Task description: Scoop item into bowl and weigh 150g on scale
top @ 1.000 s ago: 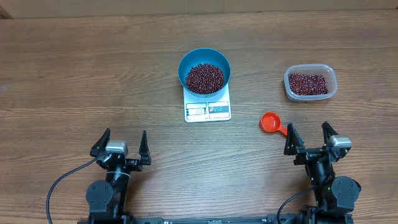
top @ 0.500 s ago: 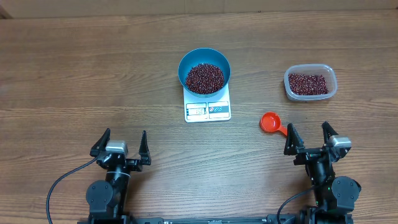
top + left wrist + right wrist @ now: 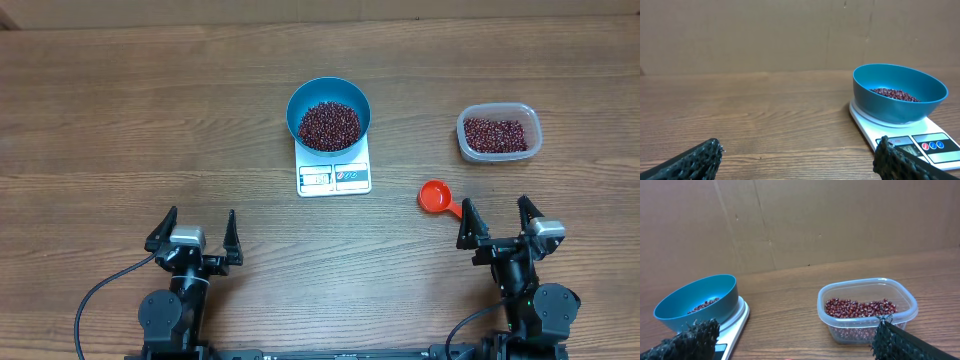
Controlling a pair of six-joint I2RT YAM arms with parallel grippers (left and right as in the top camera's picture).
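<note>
The blue bowl stands on the white scale at the middle of the table, with a heap of dark red beans in it. More beans lie in a clear tub at the right. In the left wrist view the bowl on the scale is ahead to the right. The right wrist view has the bowl at left and the tub ahead. My left gripper and right gripper rest near the front edge, both open and empty.
A small red scoop lies on the wood between the scale and my right gripper, its handle pointing toward that gripper. A brown cardboard wall closes off the far side of the table.
</note>
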